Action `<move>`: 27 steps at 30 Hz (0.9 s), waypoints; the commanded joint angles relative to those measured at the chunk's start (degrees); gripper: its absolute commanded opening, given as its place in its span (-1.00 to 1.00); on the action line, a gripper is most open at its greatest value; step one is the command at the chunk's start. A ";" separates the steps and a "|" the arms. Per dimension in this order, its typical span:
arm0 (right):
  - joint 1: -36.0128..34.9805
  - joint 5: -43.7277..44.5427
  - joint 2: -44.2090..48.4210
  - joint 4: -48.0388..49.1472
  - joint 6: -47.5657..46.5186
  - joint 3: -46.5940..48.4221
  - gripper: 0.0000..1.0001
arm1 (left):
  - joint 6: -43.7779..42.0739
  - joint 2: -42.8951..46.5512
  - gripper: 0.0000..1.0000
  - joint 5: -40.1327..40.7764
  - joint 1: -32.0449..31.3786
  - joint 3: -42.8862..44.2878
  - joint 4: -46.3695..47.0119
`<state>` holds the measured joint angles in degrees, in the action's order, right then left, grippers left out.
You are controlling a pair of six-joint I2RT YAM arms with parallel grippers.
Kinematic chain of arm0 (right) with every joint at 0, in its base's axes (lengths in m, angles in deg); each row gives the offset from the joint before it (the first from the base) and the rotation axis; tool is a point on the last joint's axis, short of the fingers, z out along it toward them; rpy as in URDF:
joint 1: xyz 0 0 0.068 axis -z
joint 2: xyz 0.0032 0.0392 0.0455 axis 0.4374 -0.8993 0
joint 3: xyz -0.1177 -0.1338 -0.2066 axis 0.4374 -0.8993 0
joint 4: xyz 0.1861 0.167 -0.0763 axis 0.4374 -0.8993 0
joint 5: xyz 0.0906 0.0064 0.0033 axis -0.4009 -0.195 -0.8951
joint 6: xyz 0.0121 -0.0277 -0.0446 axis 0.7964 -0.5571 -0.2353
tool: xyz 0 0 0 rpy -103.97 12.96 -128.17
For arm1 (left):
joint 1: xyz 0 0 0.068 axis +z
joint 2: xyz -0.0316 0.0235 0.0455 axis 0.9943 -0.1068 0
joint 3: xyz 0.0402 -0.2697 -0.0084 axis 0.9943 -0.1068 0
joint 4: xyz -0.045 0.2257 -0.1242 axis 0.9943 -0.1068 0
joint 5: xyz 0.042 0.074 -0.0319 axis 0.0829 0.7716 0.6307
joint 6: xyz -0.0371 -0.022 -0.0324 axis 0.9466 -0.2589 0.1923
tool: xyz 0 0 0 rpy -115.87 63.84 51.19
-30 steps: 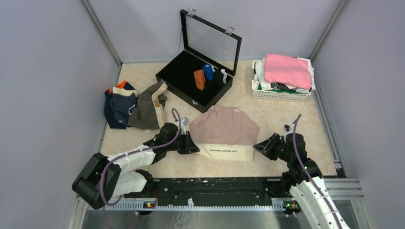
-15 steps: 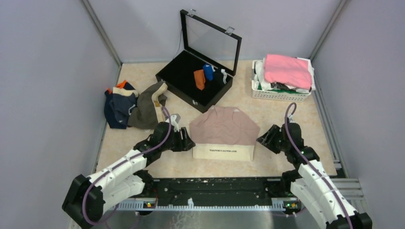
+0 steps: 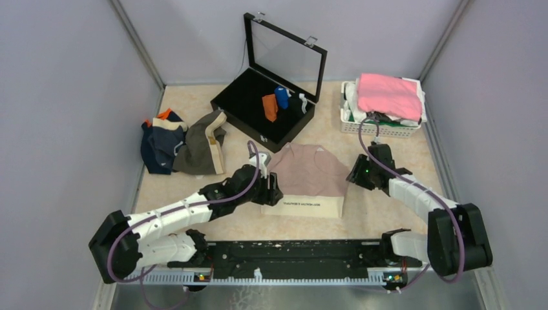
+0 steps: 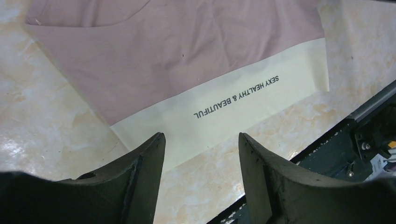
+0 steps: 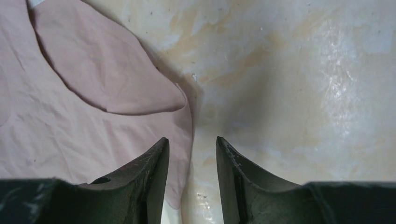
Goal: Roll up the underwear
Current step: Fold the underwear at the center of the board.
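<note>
The pale pink-beige briefs (image 3: 309, 173) lie flat in the middle of the table, with the cream printed waistband (image 3: 304, 205) toward me. My left gripper (image 3: 276, 192) is open and empty, raised above the waistband's left end. The left wrist view shows its gripper (image 4: 201, 135) over the waistband (image 4: 243, 100). My right gripper (image 3: 353, 176) is open and empty at the briefs' right edge. In the right wrist view, its gripper (image 5: 191, 139) straddles the edge of the pink cloth (image 5: 70, 98).
A pile of briefs lies at the far left: navy (image 3: 158, 147), olive-brown (image 3: 201, 147), a bit of rust-orange (image 3: 165, 114). A black case (image 3: 240, 103) with raised glass lid holds orange (image 3: 270, 107) and blue (image 3: 282, 97) rolls. A white basket (image 3: 381, 127) holds a bright pink cloth (image 3: 389, 95).
My left gripper has risen at the waistband's left end. My right gripper has moved away from me along the briefs' right edge. The briefs have not moved.
</note>
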<state>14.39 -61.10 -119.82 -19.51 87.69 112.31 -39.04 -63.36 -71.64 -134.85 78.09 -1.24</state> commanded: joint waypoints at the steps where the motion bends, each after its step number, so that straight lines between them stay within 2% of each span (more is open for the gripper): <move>1: 1.15 1.11 -4.75 4.30 -4.65 3.73 -0.24 | 0.17 -1.58 0.31 2.15 -1.51 2.00 3.44; 10: 2.86 -2.06 -11.90 6.51 -7.38 5.34 -0.37 | -1.07 -2.57 0.31 1.67 -2.53 2.90 3.74; 18: 3.03 -4.60 -12.75 7.06 -7.31 4.67 -0.55 | -1.32 -4.47 0.31 0.85 -3.74 3.99 4.56; 24: 3.34 -4.05 -9.62 8.16 -4.96 2.01 -1.00 | -1.85 -6.53 0.31 -0.66 -5.07 5.22 6.24; 27: 4.35 -3.34 -6.87 9.56 -2.53 0.06 -1.00 | -2.83 -9.91 0.32 -1.04 -7.54 8.17 7.05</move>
<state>17.27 -65.34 -130.20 -10.66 82.66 115.00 -39.89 -70.14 -71.31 -139.75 81.39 1.36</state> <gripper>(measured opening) 0.006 0.657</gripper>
